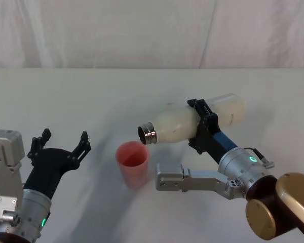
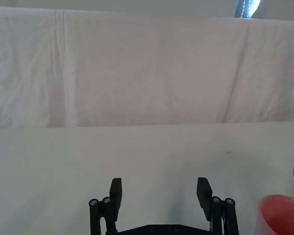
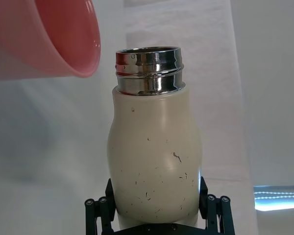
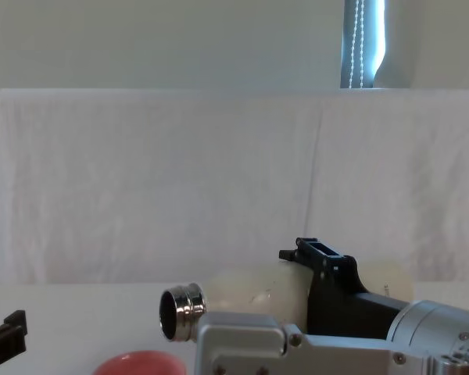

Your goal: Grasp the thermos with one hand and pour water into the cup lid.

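- My right gripper point(image 1: 202, 126) is clamped around the middle of the thermos point(image 1: 185, 124), holding it tipped on its side above the table point(image 1: 91, 96).
- Its steel neck points at the cup lid point(image 1: 133, 163), which stands upright just below.
- My left gripper point(image 1: 61, 144) hovers spread wide, holding nothing, left of the cup lid.
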Motion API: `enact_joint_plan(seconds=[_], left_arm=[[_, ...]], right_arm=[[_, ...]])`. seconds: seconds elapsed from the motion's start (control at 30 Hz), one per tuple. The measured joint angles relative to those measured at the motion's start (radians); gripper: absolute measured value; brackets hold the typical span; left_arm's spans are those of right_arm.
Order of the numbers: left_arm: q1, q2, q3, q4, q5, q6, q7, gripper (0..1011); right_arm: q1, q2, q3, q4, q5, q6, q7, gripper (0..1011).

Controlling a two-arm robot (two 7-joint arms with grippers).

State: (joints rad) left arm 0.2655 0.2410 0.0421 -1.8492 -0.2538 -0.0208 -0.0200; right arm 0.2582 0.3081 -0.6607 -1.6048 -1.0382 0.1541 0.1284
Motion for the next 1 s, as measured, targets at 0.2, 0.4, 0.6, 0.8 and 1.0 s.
enact_joint_plan(seconds=[0.2, 0.4, 0.6, 0.8, 1.0], left_arm=[[0.0, 0.0, 0.0, 0.0, 0.0, 0.0, 0.0, 1001], [0.0, 0.0, 0.0, 0.0, 0.0, 0.0, 0.0, 1001], [0.0, 0.0, 0.0, 0.0, 0.0, 0.0, 0.0, 1001], [0.0, 0.0, 0.0, 0.0, 0.0, 0.0, 0.0, 1001], [0.0, 0.0, 0.0, 0.0, 0.0, 0.0, 0.0, 1001]], right_arm=[[0.004, 0.008, -0.006, -0.005, -0.013, 0.006, 0.013, 961], [0.007, 0.012, -0.009, -0.009, -0.022, 0.01, 0.018, 961], [0.011, 0.015, -0.013, -0.015, -0.03, 0.014, 0.022, 961], [0.013, 0.016, -0.015, -0.019, -0.035, 0.016, 0.026, 961], [0.017, 0.018, -0.02, -0.02, -0.048, 0.021, 0.029, 961]])
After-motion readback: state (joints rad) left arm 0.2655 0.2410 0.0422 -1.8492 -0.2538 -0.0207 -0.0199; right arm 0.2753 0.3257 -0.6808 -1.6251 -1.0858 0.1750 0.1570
